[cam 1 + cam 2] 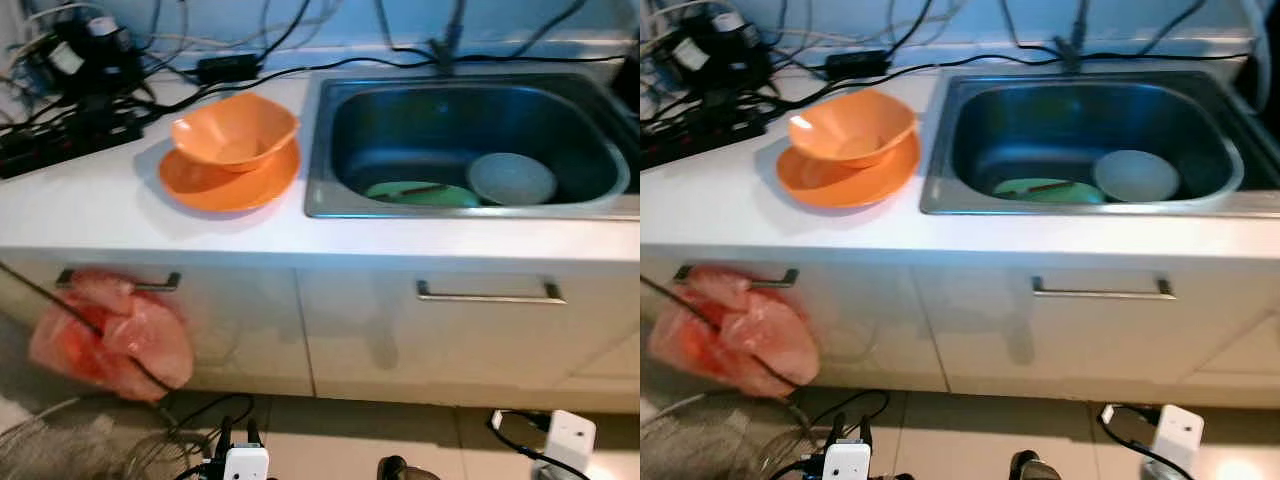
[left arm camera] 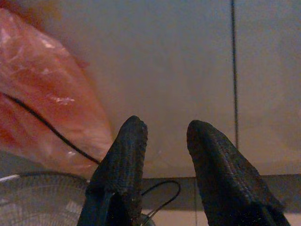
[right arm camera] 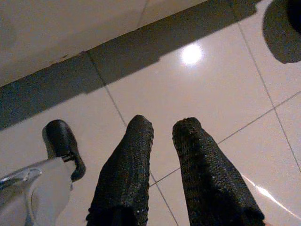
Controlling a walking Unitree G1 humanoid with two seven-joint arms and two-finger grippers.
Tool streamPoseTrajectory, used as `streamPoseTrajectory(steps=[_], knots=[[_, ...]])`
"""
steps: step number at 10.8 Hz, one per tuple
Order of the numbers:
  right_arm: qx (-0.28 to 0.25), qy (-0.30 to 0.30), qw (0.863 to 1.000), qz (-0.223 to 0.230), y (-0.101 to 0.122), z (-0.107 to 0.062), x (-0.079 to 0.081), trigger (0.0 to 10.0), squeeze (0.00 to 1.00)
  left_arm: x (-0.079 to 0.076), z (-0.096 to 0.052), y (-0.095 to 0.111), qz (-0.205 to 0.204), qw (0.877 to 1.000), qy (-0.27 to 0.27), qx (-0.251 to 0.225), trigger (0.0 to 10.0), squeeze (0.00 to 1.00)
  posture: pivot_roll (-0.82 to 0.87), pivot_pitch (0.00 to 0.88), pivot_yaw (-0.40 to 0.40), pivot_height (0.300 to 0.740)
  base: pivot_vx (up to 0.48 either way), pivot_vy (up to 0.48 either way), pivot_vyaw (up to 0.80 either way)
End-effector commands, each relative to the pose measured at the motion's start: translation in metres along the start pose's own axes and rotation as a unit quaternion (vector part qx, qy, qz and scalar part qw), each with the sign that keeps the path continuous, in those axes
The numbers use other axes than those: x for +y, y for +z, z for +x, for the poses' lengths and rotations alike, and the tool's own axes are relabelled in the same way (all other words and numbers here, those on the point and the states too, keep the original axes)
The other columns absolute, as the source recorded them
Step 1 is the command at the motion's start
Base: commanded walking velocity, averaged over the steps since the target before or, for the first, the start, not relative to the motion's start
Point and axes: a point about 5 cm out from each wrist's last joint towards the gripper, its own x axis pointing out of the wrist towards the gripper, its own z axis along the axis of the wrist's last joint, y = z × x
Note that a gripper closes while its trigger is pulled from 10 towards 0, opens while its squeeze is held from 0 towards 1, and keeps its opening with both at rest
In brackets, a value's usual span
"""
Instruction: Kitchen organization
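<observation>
2 long black fingers (image 2: 123, 160) with a finely knurled, tapering surface are seen on each gripper; a rounded black foot (image 3: 63, 141) is visible

Counter (image 1: 120, 215): a bowl (image 1: 235, 130) sits on a plate (image 1: 225, 185), left of the sink (image 1: 470, 205).
Sink: a green plate (image 1: 420, 194) lies left of a round dish (image 1: 511, 178).
Behind the bowl: cables (image 1: 90, 90).
Below, left: a bag (image 1: 115, 335) hangs from the drawer handle (image 1: 160, 284).

Domestic kitchen. Indicators: white bench (image 1: 120, 215) with inset stainless steel sink (image 1: 470, 100), handled cabinet drawers (image 1: 480, 330) below, orange bowl (image 1: 235, 130) on plate (image 1: 215, 185), tiled floor (image 3: 216, 99).
</observation>
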Motion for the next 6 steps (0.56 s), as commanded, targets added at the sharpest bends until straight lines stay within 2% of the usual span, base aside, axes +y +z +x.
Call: streamPoseTrajectory(steps=[1,3,4,6], knots=[[0.003,0.011,1.0,-0.009,-0.003,0.0,0.001,10.0,0.0,-0.008,-0.057,-0.049,0.046,0.985,-0.037,0.164,10.0,0.0,0.13,0.163,-0.025,0.74,0.0,0.0,0.0],[-0.005,0.058,0.998,-0.027,-0.002,-0.001,0.008,10.0,0.0,-0.01,-0.057,-0.05,0.041,0.983,-0.06,0.17,10.0,0.0,0.13,0.168,-0.025,0.74,0.0,0.0,0.0],[-0.006,0.061,0.998,-0.029,-0.003,-0.001,0.009,10.0,0.0,-0.01,-0.057,-0.05,0.042,0.983,-0.064,0.169,10.0,0.0,0.13,0.17,-0.025,0.74,0.0,0.0,0.0],[0.008,0.069,0.997,-0.025,-0.004,0.001,-0.001,10.0,0.0,-0.01,-0.058,-0.05,0.04,0.983,-0.059,0.167,10.0,0.0,0.13,0.171,-0.025,0.74,0.0,0.0,0.0]])
